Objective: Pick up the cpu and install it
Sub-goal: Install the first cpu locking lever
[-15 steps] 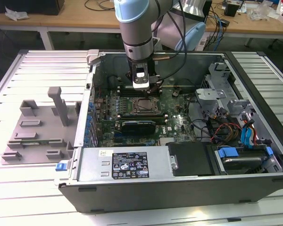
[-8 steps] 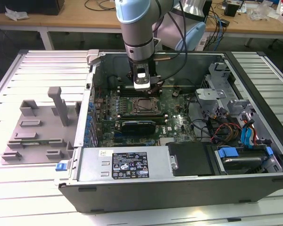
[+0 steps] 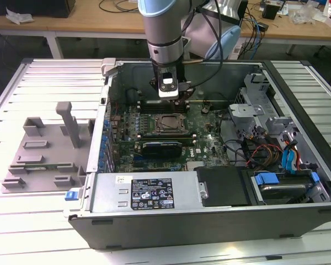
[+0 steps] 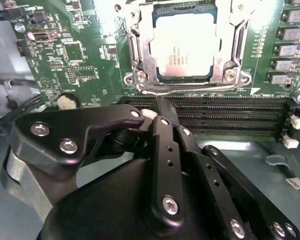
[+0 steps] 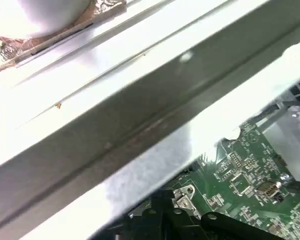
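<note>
One cpu (image 4: 184,46) socketed, beyond gripper (image 4: 162,117)

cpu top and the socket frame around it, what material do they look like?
cpu: matte silvery-white metal plate by its look, soft even sheen. Socket frame: bright bare metal, likely steel, with sharp highlights and screw heads at its corners.

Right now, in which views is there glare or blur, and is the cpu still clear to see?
In the first wrist view, the pale case wall is blurred and washed out by strong glare. In the second wrist view, the cpu in its socket looks sharp, with soft reflection on its metal top; the black gripper near the lens is dark. The exterior view is evenly lit.
</note>
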Available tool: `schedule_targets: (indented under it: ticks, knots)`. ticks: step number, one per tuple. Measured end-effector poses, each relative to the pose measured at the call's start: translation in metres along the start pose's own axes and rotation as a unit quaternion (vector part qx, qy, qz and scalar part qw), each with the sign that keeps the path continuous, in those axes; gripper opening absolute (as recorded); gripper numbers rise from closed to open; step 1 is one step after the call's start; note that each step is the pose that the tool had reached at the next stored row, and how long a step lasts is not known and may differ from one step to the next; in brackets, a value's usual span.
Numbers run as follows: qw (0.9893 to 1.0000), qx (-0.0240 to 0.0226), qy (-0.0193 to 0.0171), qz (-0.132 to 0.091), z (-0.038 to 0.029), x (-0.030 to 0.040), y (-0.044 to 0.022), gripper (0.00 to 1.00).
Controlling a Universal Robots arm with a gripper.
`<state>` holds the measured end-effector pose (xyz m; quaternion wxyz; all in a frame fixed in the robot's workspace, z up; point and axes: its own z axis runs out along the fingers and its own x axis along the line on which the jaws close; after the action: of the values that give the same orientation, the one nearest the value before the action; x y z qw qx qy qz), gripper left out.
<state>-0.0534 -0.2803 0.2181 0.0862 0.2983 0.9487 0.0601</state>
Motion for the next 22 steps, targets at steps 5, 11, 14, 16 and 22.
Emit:
schedule_targets:
  ticks: [5,11,14,16,22]
  knots:
    - [0.9999,0.0088,-0.0031,-0.008,-0.0007,-0.0001,0.0001,0.11]
    - [0.9981,0.0357,-0.0051,-0.049,-0.0006,-0.0007,-0.0008,0.11]
    - [0.9975,0.0358,-0.0025,-0.061,-0.0007,-0.0045,-0.0063,0.11]
    - [0.9973,0.0359,-0.0018,-0.064,-0.0008,-0.0060,-0.0085,0.11]
    - [0.9965,0.0370,-0.0004,-0.074,-0.0014,-0.0131,-0.0196,0.11]
